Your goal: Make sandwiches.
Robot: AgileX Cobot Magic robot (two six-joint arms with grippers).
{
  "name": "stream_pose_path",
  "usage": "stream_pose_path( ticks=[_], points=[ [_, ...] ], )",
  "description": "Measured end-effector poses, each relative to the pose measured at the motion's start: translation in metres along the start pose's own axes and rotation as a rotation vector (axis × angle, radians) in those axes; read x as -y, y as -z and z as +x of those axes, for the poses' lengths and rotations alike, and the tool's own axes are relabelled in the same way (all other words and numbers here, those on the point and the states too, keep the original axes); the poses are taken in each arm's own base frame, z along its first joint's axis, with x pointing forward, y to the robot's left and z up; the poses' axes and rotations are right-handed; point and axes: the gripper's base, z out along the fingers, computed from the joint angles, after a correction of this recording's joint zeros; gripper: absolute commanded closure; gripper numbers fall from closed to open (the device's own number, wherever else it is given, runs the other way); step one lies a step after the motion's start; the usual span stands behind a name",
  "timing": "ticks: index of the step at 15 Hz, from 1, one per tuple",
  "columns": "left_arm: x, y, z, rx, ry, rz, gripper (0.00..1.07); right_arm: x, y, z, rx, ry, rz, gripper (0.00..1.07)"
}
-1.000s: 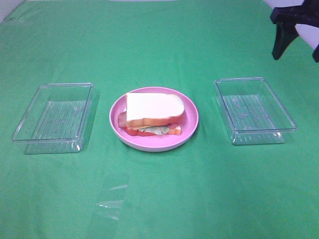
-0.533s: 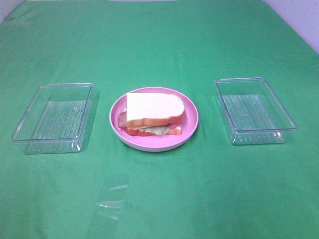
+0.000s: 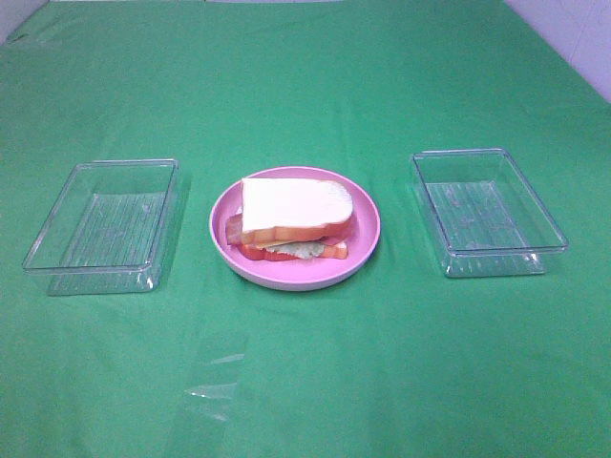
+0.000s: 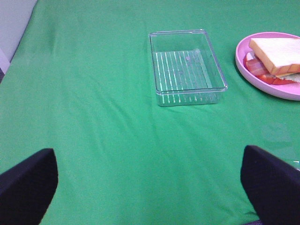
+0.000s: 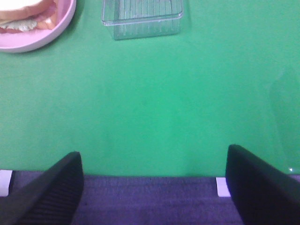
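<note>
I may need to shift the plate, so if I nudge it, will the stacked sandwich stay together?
Probably not firmly: the sandwich looks like loose, offset layers, so its top slice may slide. The pink plate has a raised rim, likely catching strays.

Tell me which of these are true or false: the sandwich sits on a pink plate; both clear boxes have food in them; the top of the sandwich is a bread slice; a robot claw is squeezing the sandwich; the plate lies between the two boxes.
1. The sandwich sits on a pink plate. True.
2. Both clear boxes have food in them. False: the left box and the right box both look empty.
3. The top layer is a bread slice. True: white bread with an orange-brown crust.
4. A robot claw is squeezing the sandwich. False: the left gripper and right gripper are open, away from the plate, holding nothing.
5. The plate lies between the two boxes. True.
</note>
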Motion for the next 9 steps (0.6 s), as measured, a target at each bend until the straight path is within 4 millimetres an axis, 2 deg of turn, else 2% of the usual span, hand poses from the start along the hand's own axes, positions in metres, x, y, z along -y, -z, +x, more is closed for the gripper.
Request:
stream_pose_path(
  ticks=[2,3,9],
  points=[
    [0.0,0.0,0.0,0.0,0.0,0.0,0.09,0.0,0.004,0.02,0.1,0.006,-0.003,0.28],
    [0.0,0.0,0.0,0.0,0.0,0.0,0.09,0.001,0.004,0.022,0.102,0.007,0.0,0.28],
    [0.0,0.0,0.0,0.0,0.0,0.0,0.09,0.001,-0.008,0.019,0.152,0.018,0.002,0.3]
  ],
)
